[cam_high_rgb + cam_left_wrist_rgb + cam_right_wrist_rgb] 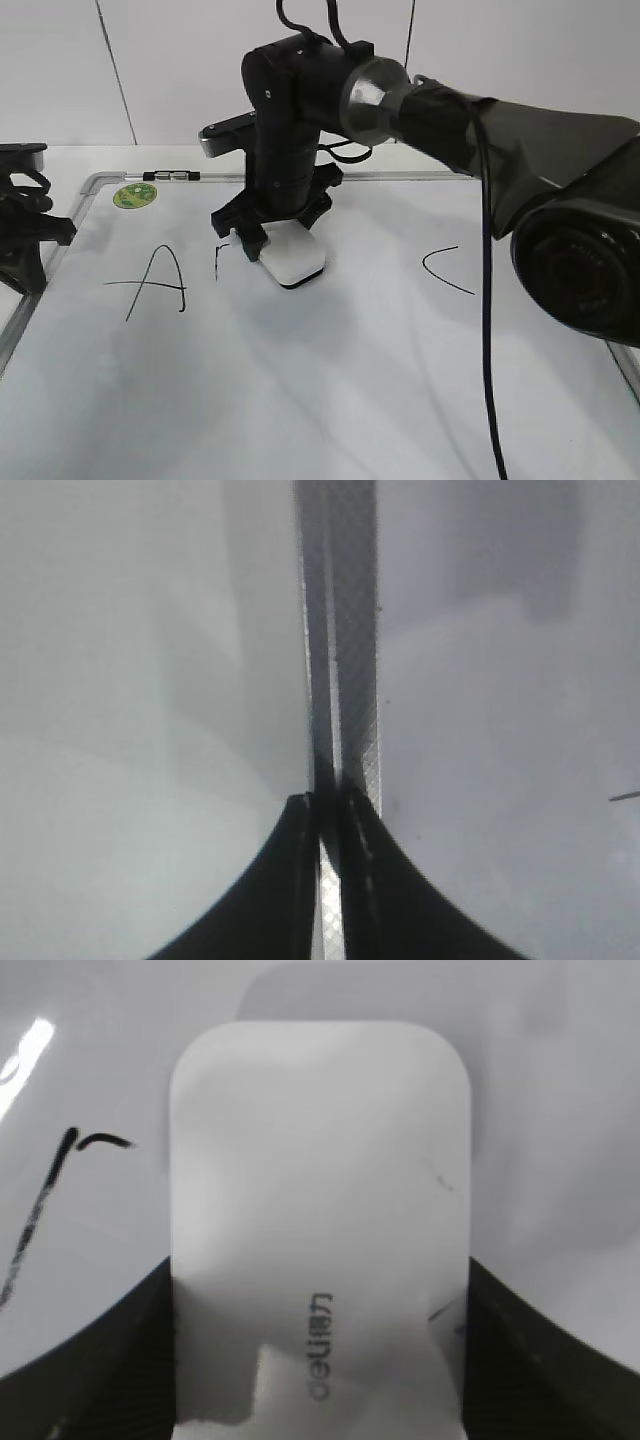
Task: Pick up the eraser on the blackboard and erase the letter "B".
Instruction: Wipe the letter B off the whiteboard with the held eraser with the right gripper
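The blackboard (350, 370) is a white board with a grey frame lying flat on the table. My right gripper (272, 232) is shut on the white eraser (292, 256), which rests flat on the board; in the right wrist view the eraser (320, 1210) fills the space between both jaws (318, 1340). Of the letter "B" only the stem and a short top stroke (219, 258) remain, just left of the eraser, also seen in the right wrist view (50, 1200). My left gripper (25, 235) sits at the board's left edge, shut and empty (330, 810).
A black "A" (158, 280) is left of the B's remains and a curved "C" stroke (445, 268) is on the right. A round green sticker (134, 195) sits near the far left corner. The frame rail (345, 660) runs under my left gripper.
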